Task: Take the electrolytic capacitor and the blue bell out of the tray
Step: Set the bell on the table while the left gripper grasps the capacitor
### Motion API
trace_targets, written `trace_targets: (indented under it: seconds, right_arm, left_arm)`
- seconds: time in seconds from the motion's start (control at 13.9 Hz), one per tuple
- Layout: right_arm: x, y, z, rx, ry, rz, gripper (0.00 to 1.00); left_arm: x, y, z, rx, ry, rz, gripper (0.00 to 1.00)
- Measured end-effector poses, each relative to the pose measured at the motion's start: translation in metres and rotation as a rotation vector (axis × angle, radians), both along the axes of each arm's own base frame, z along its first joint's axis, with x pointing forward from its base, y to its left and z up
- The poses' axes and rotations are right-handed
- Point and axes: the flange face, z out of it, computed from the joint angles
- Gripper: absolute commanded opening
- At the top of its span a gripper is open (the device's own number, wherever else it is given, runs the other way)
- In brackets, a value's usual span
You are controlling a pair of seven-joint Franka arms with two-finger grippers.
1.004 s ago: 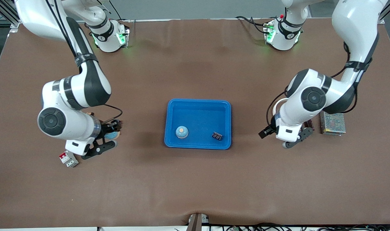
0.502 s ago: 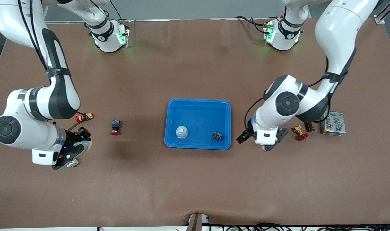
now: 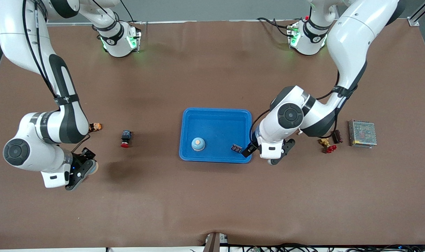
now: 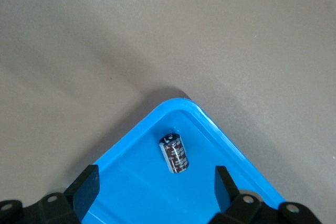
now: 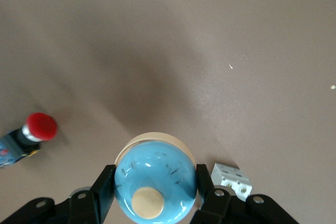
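Note:
A blue tray [image 3: 215,113] sits mid-table. In it lie a blue bell [image 3: 198,144] and a dark capacitor [image 3: 236,148], the capacitor in the corner toward the left arm's end. My left gripper [image 3: 272,158] hovers over that corner, open and empty. In the left wrist view the capacitor [image 4: 174,153] lies between the fingers of my left gripper [image 4: 156,170], with the tray rim [image 4: 210,124] past it. My right gripper [image 3: 80,171] is at the right arm's end of the table. It [image 5: 155,182] is shut on a second blue bell [image 5: 155,179] with a tan button.
A red push button [image 3: 125,138] and a small orange part [image 3: 96,126] lie between the tray and the right arm. A white block [image 5: 231,179] lies under the right gripper. A brass fitting [image 3: 326,144], a dark part [image 3: 337,136] and a metal power supply [image 3: 362,134] lie toward the left arm's end.
My left gripper has moved from beside the power supply to the tray's corner. My right gripper has moved away from the tray, toward the front camera, with the bell.

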Motion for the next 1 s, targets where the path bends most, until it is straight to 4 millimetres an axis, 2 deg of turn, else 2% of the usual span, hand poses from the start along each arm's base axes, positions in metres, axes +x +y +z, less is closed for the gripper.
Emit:
trace_targets:
  seconds: [0.22,0.36,0.65,1.0]
  right_arm:
    - [-0.005,-0.005,-0.03,0.002,-0.015,0.042,0.54]
    - [-0.005,-0.011,-0.042,0.002,-0.017,0.045,0.54]
    - [-0.009,-0.013,-0.063,0.003,-0.043,0.052,0.54]
    - [-0.011,-0.012,-0.074,0.014,-0.045,0.043,0.54]
  left_arm:
    - [-0.006,-0.023,-0.014,0.035,-0.006,0.015,0.83]
    - [-0.011,-0.031,-0.027,0.048,0.008,0.022,0.82]
    - [-0.016,-0.035,-0.053,0.056,0.05,0.053,0.8]
    - [-0.016,-0.035,-0.061,0.059,0.063,0.072,0.8]
